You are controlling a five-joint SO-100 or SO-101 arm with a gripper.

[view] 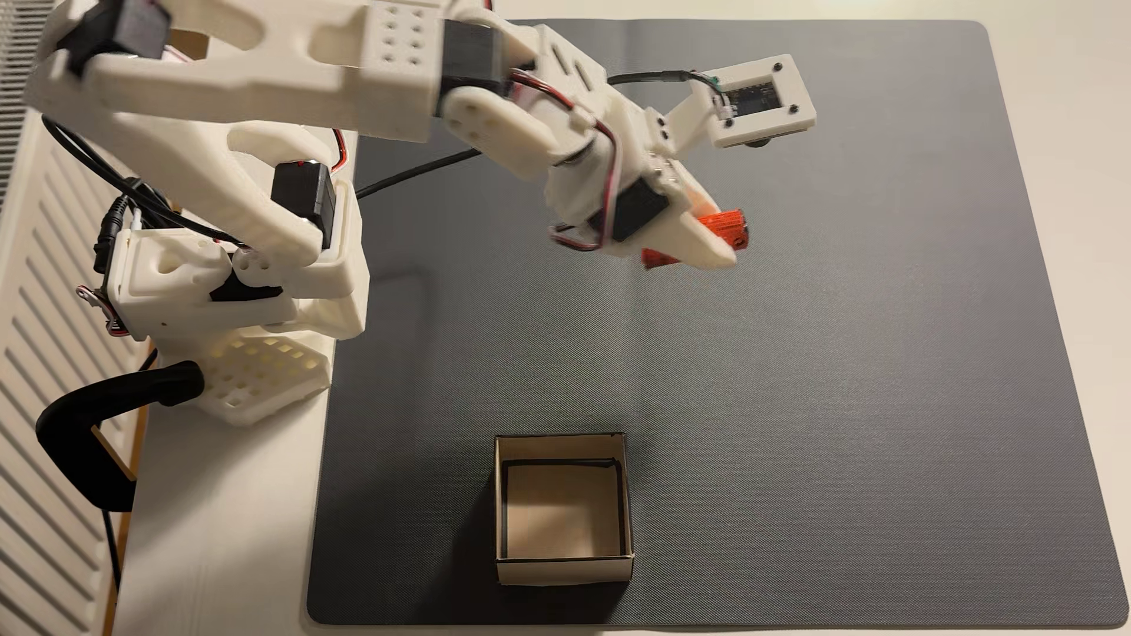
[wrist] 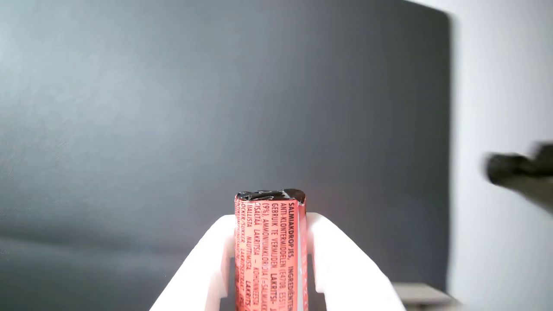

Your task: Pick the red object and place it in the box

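A home hobby setup is showing here: a white bench (view: pixel 232 550) is carrying a dark mat (view: pixel 795 397), a clamp (view: pixel 92 428) is gripping its edge, beside a white slatted panel (view: pixel 37 306).

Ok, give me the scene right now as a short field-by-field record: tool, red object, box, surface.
tool: shut on the red object, held up off the mat
red object: orange-red printed cylinder, dark end sticking out past the white fingers in the wrist view
box: open top, nothing inside, standing on the mat near its front edge in the fixed view
tool vs box: apart; in the fixed view the tool is above and to the right of the box
surface: dark grey mat on a white table
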